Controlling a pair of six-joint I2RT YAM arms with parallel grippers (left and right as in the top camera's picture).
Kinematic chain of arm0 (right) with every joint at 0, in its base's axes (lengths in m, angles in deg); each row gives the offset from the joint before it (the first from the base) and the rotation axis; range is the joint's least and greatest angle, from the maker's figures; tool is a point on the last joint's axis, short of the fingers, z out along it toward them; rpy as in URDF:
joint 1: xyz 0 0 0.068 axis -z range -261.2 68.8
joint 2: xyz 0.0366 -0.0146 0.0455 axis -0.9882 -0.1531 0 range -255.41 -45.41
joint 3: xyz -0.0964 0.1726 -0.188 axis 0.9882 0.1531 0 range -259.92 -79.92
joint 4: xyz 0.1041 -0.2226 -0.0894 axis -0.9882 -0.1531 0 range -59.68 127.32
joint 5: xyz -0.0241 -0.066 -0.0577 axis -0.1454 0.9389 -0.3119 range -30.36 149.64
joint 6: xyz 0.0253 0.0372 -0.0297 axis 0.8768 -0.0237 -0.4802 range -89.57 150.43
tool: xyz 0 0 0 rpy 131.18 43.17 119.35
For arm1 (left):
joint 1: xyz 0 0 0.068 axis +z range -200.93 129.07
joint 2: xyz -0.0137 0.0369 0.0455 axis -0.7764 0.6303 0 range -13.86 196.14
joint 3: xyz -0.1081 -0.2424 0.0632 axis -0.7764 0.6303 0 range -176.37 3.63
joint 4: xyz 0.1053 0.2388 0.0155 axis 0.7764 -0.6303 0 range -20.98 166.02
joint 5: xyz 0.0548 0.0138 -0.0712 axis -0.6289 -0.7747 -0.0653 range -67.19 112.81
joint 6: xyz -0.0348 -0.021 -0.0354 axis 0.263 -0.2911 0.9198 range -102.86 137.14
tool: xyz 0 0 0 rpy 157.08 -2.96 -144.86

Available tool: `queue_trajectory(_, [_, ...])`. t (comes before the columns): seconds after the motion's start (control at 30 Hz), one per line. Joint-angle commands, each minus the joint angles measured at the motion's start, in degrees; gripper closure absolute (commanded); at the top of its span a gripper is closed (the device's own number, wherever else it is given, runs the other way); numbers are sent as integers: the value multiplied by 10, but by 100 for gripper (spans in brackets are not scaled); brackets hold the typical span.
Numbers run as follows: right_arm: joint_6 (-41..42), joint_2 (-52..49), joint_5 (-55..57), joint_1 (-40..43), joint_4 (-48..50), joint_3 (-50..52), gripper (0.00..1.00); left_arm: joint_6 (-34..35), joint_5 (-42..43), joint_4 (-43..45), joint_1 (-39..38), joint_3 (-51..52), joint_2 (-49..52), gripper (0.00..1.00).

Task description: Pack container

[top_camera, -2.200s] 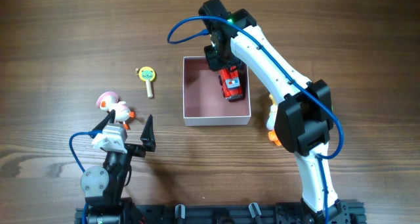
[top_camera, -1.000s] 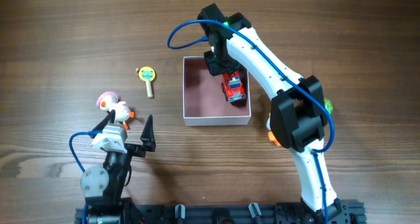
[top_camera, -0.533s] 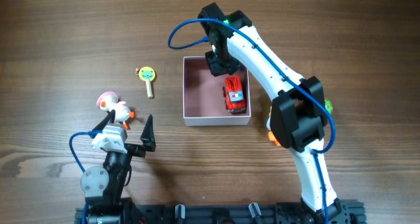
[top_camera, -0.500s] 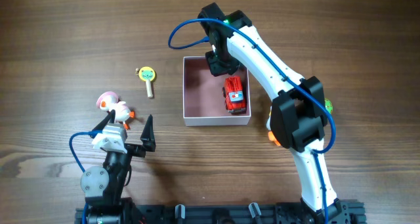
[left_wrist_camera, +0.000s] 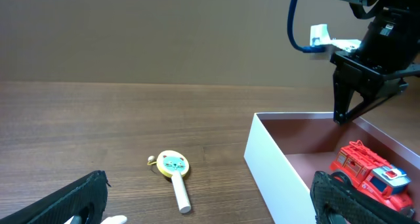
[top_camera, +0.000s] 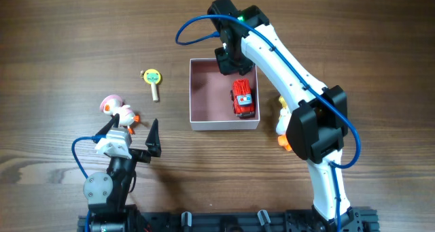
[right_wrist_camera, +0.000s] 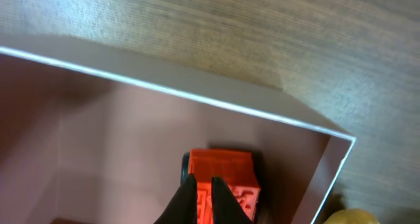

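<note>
The container (top_camera: 224,125) is a square white-walled box with a pink floor, at the middle of the table. A red toy fire truck (top_camera: 243,98) lies flat inside it at the right side. My right gripper (top_camera: 230,63) hovers over the container's back edge, above the truck, its fingers almost together and holding nothing. The right wrist view shows the fingertips (right_wrist_camera: 205,198) over the truck (right_wrist_camera: 223,168) and the rim (right_wrist_camera: 197,96). My left gripper (top_camera: 132,133) is open and empty at the front left. Its view (left_wrist_camera: 210,211) shows the container (left_wrist_camera: 275,165), the truck (left_wrist_camera: 371,175) and the right gripper (left_wrist_camera: 342,115).
A yellow round-headed cat toy on a stick (top_camera: 153,81) lies left of the container and also shows in the left wrist view (left_wrist_camera: 174,175). A pink and white bird toy (top_camera: 114,108) lies on its side by the left gripper. A yellow and orange toy (top_camera: 281,126) lies right of the container, partly under the right arm.
The right gripper pushed the tilted truck flat inside the container with its fingers shut, then rose and drew back. The left arm has not moved.
</note>
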Motion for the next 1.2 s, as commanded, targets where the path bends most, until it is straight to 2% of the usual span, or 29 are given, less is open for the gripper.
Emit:
queue_trajectory(0.0, [13,8,39,5,11,-10,89,3,-2,-3,-3,2,-4,0])
queue_trajectory(0.17, [13,-2,38,18,9,-10,89,3,-2,-3,-3,2,-4,0])
queue_trajectory(0.33, [11,-13,16,30,5,-9,95,3,-2,-3,-3,2,-4,0])
queue_trajectory(1.17, [10,-23,-18,31,-2,29,96,3,-2,-3,-3,2,-4,0])
